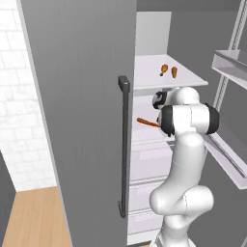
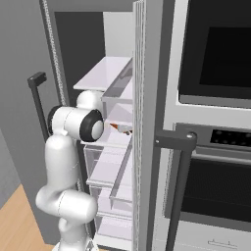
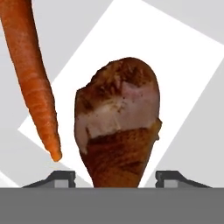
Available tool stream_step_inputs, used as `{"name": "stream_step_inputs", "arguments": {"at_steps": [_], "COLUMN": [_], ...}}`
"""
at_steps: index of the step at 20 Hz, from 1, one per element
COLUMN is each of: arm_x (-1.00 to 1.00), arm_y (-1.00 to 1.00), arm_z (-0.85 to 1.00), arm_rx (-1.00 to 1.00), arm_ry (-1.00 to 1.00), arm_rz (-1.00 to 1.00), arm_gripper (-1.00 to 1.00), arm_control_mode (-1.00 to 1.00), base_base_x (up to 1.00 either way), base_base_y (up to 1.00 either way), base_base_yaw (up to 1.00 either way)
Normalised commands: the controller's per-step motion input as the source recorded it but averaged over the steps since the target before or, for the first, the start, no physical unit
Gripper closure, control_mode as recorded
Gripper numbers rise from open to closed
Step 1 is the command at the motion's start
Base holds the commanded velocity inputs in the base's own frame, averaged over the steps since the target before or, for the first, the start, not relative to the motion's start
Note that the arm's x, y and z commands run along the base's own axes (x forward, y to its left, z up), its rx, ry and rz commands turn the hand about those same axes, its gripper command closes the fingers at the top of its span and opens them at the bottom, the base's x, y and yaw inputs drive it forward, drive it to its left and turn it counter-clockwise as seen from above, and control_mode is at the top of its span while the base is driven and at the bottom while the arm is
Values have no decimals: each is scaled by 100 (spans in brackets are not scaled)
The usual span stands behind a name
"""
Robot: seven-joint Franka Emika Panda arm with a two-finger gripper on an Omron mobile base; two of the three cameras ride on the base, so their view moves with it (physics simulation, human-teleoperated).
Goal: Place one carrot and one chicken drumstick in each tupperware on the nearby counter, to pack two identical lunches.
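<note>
A browned chicken drumstick (image 3: 117,118) lies on a white fridge shelf, its narrow end pointing between my fingertips (image 3: 61,177). My gripper (image 3: 116,178) is open around that end, with a gap on each side. A long orange carrot (image 3: 33,74) lies just left of the drumstick; it also shows on the middle shelf (image 1: 147,122) beside my arm. Two more small brown-orange pieces (image 1: 164,70) rest on the upper shelf. The tupperware and the counter are out of view.
The open grey fridge door (image 1: 82,120) with its dark handle (image 1: 124,144) stands close on the left of my arm. Door bins (image 1: 231,67) jut out on the right. A built-in black oven (image 2: 215,49) sits right of the fridge.
</note>
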Motion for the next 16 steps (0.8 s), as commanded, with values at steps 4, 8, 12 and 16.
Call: {"name": "stream_step_inputs", "arguments": {"at_steps": [4,8,12,16], "arm_x": [-14,-32,-72,-42], "arm_y": [1,4,17,21], "arm_z": [-14,-16,-4,-20], "arm_rx": [0,1,1,0], "arm_ry": [10,5,0,-3], "arm_rz": [0,0,0,0], "arm_gripper": [100,100,100,100], "arm_control_mode": [-100,-100,-100,-100], "base_base_x": [0,0,0,0], "base_base_y": [0,0,0,0], "base_base_yaw": [0,0,0,0]}}
